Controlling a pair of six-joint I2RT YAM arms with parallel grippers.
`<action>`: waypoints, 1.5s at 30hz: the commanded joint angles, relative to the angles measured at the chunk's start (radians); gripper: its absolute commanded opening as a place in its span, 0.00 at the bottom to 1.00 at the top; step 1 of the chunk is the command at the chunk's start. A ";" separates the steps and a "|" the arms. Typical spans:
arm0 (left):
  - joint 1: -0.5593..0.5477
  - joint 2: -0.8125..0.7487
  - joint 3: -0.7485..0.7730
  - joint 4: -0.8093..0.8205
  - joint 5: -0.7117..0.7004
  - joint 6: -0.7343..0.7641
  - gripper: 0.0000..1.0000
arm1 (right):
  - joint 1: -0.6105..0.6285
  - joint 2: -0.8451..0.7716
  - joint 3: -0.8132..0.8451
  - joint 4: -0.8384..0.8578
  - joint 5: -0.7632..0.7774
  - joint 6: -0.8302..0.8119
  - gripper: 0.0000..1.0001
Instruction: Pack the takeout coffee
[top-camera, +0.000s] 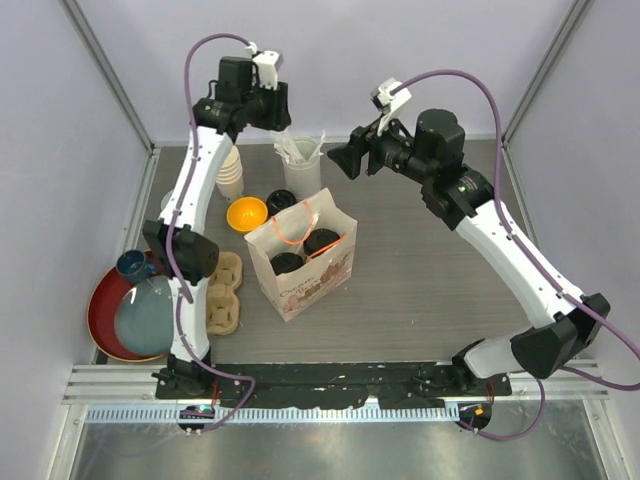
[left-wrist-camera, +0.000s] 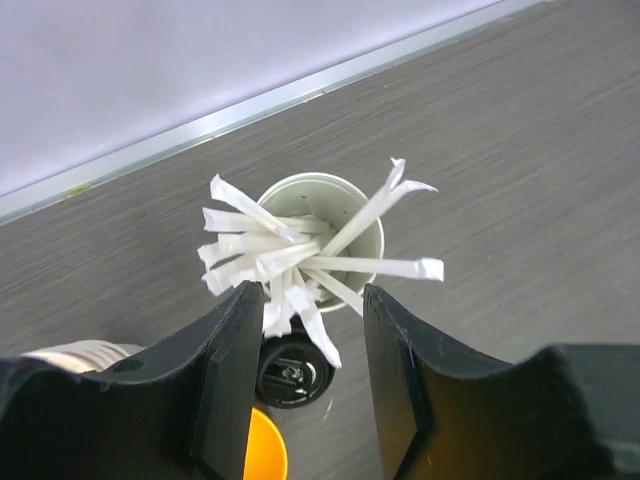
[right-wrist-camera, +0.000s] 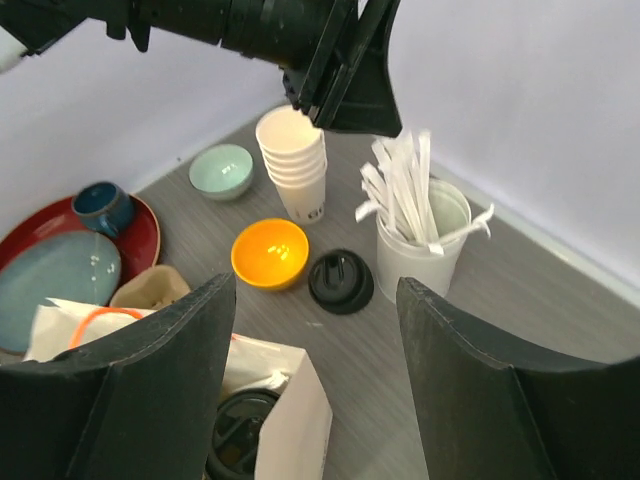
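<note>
The lidded cups (top-camera: 322, 240) are already set in the bag (top-camera: 300, 290), well apart from the left tool (left-wrist-camera: 310, 295), which is held open over wrapped straws (left-wrist-camera: 370, 266). The right tool (right-wrist-camera: 315, 283) is open and empty. A single straw is probably to be pinched next.

Both arms are stretched way out, left gripper (left-wrist-camera: 310, 300) pointing more sideways than down with its jaws partly apart, right gripper (right-wrist-camera: 312, 300) aimed leftward, jaws spread wide and holding nothing.
</note>
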 joint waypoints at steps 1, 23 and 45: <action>-0.040 0.047 0.074 0.121 -0.195 -0.029 0.48 | -0.007 0.013 -0.021 -0.022 0.056 -0.005 0.70; -0.069 0.202 0.060 0.224 -0.314 -0.031 0.35 | -0.017 -0.027 -0.073 -0.068 0.065 -0.018 0.69; -0.075 0.171 0.055 0.207 -0.282 -0.072 0.00 | -0.017 -0.039 -0.069 -0.094 0.066 -0.055 0.69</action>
